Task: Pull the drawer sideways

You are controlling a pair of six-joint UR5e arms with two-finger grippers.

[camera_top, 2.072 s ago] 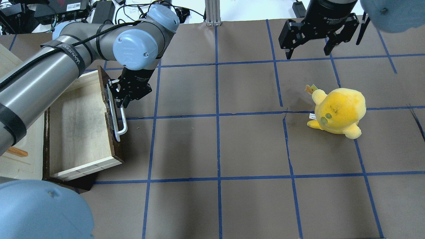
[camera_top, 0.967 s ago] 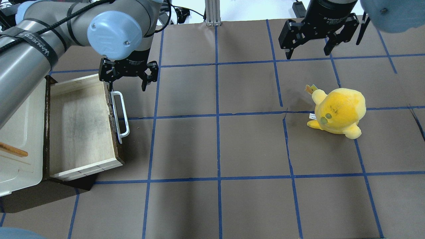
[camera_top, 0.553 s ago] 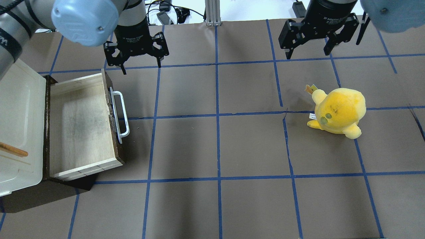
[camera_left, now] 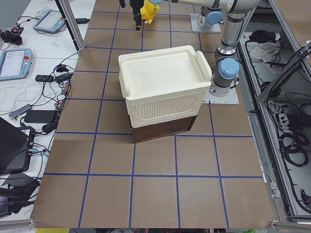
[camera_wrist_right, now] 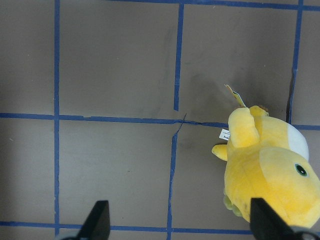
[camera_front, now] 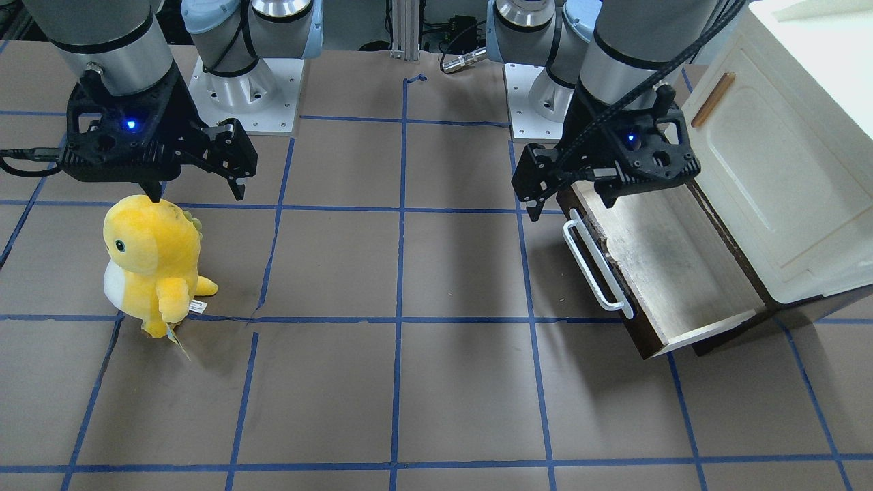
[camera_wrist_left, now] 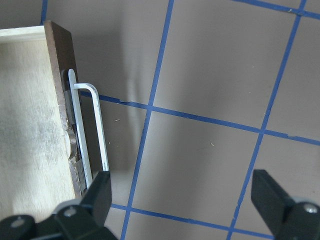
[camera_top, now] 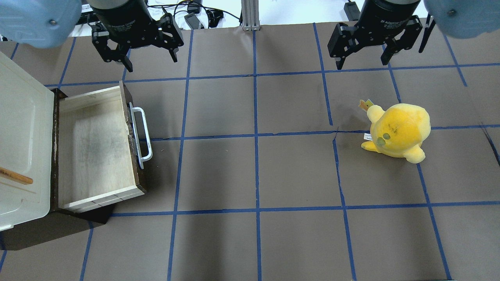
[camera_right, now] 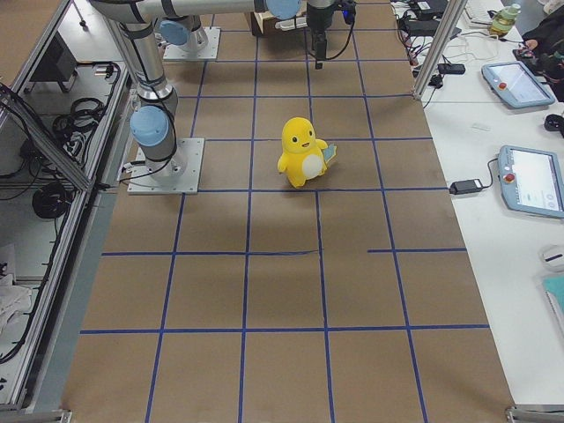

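Let go of handle [camera_top: 142,132] w/ left end effector [camera_top: 151,65], now spread wide, empty, backed off upper left. Leaves drawer [camera_top: 95,144] pulled out; prob. done.

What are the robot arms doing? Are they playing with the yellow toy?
Not with the toy. The wooden drawer with a dark brown front and a long white bar handle is already pulled out from under the big cream-white plastic box. The left gripper hangs open in the air near the drawer, holding nothing. The right gripper is open too, up above the yellow plush toy, not touching it.
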